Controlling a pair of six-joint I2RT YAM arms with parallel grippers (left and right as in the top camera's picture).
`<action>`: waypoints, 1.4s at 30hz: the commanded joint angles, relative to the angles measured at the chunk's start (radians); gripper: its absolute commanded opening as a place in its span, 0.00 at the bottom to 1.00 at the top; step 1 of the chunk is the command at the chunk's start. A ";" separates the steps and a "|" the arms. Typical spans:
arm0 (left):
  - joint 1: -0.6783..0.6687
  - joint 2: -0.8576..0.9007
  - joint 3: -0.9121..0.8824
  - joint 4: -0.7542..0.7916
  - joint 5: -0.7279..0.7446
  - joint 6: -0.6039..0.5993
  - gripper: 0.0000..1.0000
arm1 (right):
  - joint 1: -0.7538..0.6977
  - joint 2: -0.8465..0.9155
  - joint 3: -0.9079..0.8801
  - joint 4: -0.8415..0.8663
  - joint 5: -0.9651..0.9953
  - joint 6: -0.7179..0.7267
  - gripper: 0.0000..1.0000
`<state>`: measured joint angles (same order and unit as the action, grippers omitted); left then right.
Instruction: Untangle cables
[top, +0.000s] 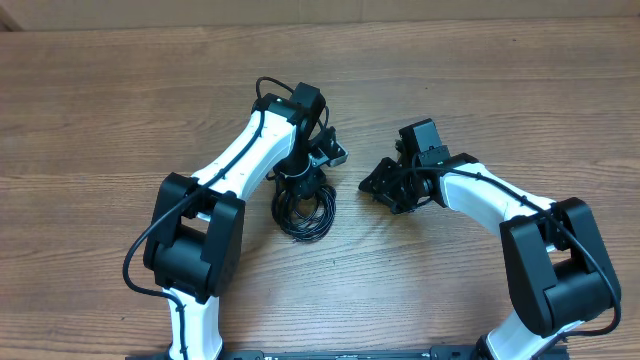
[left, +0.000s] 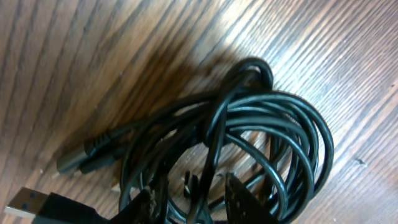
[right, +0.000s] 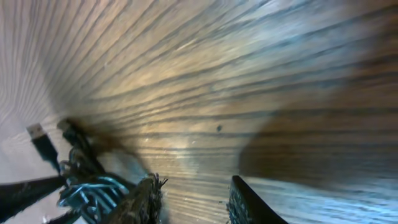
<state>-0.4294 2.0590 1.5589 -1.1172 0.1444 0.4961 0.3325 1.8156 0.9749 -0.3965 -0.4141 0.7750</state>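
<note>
cables (top: 305, 212) coiled in one bundle mid-table (top: 500, 80), slightly toward the near edge | left gripper (top: 300, 188) just above them, arm stretched far then folded back down, fingers part-open astride loose strands | right gripper (top: 372, 187) tilted steeply down, elbow bent, aimed left at bundle, apart from it, fingers part-open, empty

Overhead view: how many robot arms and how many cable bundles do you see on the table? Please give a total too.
Arms: 2
Cable bundle: 1
Total: 3
</note>
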 joint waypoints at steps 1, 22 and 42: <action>0.003 -0.021 0.056 -0.022 -0.021 -0.026 0.31 | 0.001 0.009 -0.005 0.002 0.040 0.022 0.35; -0.003 -0.019 0.086 0.031 0.171 0.188 0.19 | 0.001 0.009 -0.005 0.005 0.040 0.021 0.41; 0.000 -0.019 -0.037 0.217 0.162 0.254 0.11 | 0.001 0.009 -0.005 0.005 0.056 0.022 0.41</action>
<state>-0.4305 2.0590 1.5204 -0.9066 0.3038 0.7631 0.3328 1.8156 0.9749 -0.3943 -0.3759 0.7921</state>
